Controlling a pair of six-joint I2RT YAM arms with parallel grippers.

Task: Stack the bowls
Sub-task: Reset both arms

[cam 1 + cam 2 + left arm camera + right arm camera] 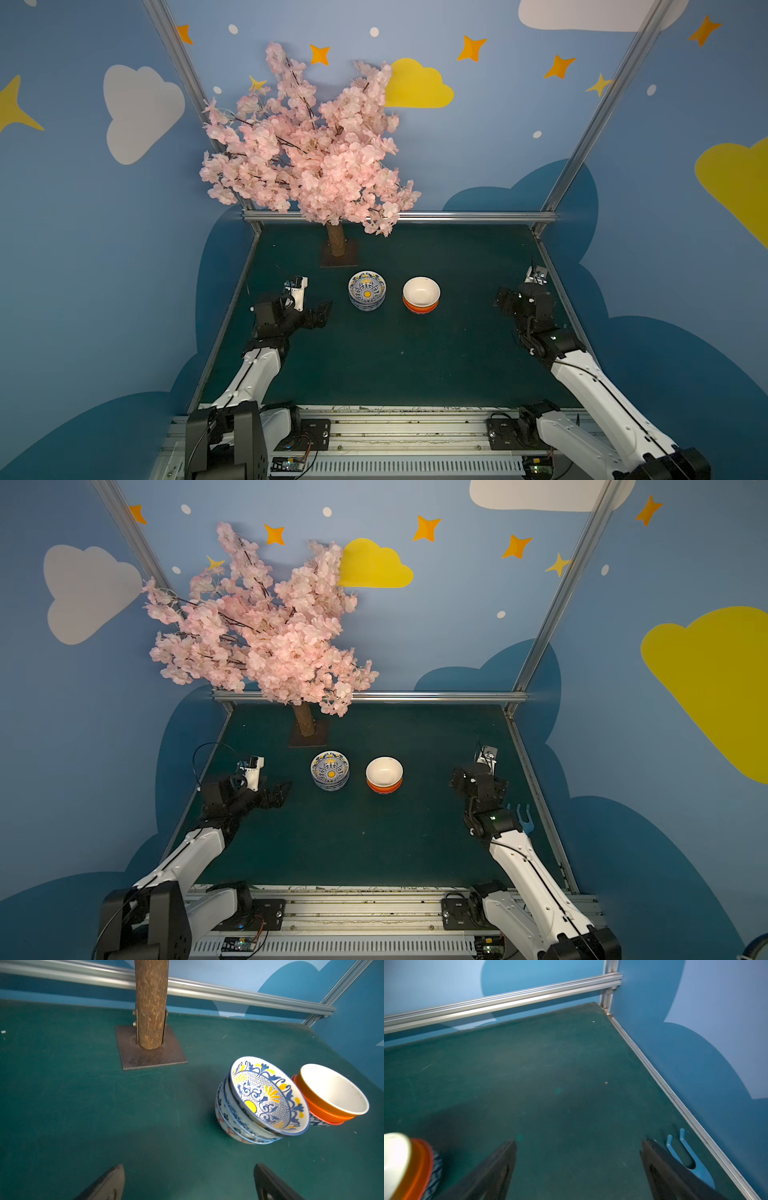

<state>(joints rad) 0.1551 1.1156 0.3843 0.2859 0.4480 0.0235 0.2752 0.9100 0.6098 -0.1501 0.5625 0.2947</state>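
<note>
The bowls stand in two stacks side by side mid-table. The left stack (367, 291) (330, 771) (266, 1095) is several blue-and-white patterned bowls, topped by one with yellow. In the right stack (421, 293) (384, 773) (332, 1093) (402, 1165), a bowl with a cream-white inside sits on an orange bowl, over a blue-patterned one. My left gripper (322, 311) (280, 791) (189, 1167) is open and empty, left of the blue stack and apart from it. My right gripper (500, 297) (457, 777) (578, 1142) is open and empty, well right of the orange stack.
A pink blossom tree stands at the back left, its trunk (336, 245) (151, 1001) on a square metal plate. A blue toy fork (524, 814) (685, 1157) lies by the right rail, close to my right arm. Aluminium rails edge the green table (374, 374).
</note>
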